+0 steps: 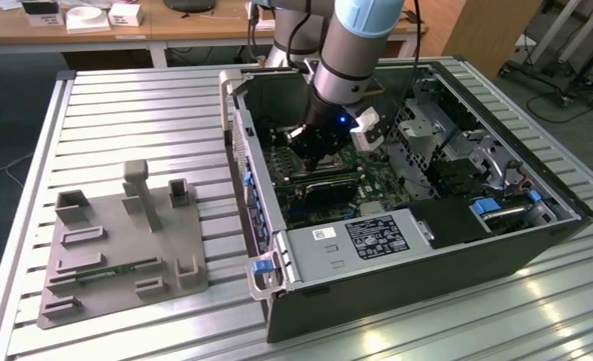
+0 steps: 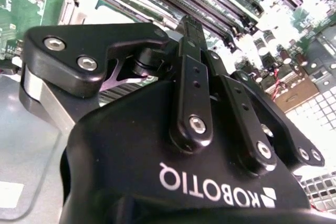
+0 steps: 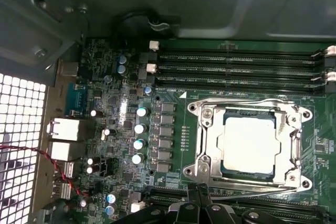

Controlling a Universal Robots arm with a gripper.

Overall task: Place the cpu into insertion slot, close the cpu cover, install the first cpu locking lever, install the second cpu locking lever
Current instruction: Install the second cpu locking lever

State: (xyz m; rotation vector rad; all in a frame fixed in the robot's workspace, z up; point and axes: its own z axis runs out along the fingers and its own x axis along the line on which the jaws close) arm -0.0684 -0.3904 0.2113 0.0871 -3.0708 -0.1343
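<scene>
Your black gripper [image 2: 191, 40] fills the second wrist view's foreground, fingers apparently pinched narrow, holding nothing. Lower right in the first wrist view, the silvery square cpu [image 3: 249, 145] sits in the metal-rimmed insertion slot [image 3: 206, 145], silvery cpu cover [image 3: 247, 104] closed around it.

In the first wrist view, the chip [image 3: 249, 142], a flat square with a pale silvery top, lies level inside the socket [image 3: 212, 145] on the green board, between rows of long black memory slots. The cover [image 3: 290, 141], a thin shiny metal frame, is folded down flat over the socket, and the chip's top shows through its large square window. A thin wire lever [image 3: 239, 100] runs along one edge of the frame, lying flat against the board.
</scene>
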